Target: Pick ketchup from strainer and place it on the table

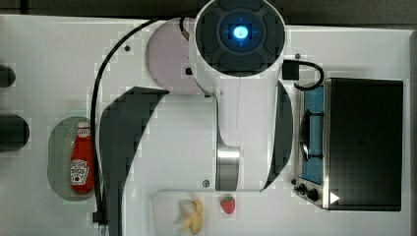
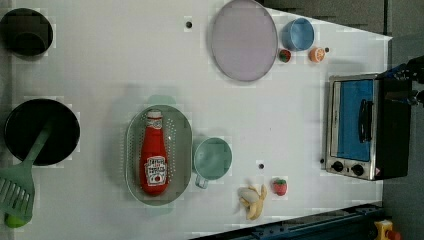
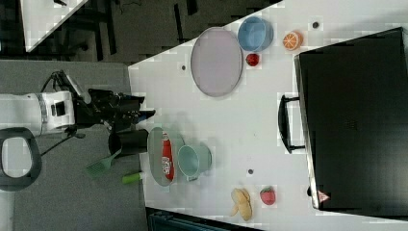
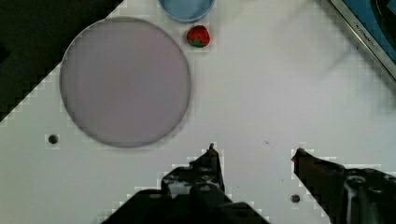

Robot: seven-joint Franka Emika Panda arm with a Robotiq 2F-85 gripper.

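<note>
The red ketchup bottle (image 2: 154,159) with a white cap lies lengthwise in the pale green oval strainer (image 2: 133,150) on the white table (image 2: 100,75). The top view shows the ketchup (image 1: 82,158) in the strainer (image 1: 60,157) at the top view's left, just beside my arm. In the right view the ketchup (image 3: 167,156) is seen past the strainer (image 3: 155,144). My gripper (image 4: 255,150) is open and holds nothing. It hangs over bare table beside the lilac plate (image 4: 125,81). In the right view the gripper (image 3: 148,114) is well apart from the bottle.
A round green cup (image 2: 212,158) touches the strainer's side. A toaster oven (image 2: 357,127) stands at the left view's right. A banana (image 2: 253,199) and strawberry (image 2: 280,186) lie near the edge. Two black pots (image 2: 42,131) and a green spatula (image 2: 20,190) sit at the left view's left.
</note>
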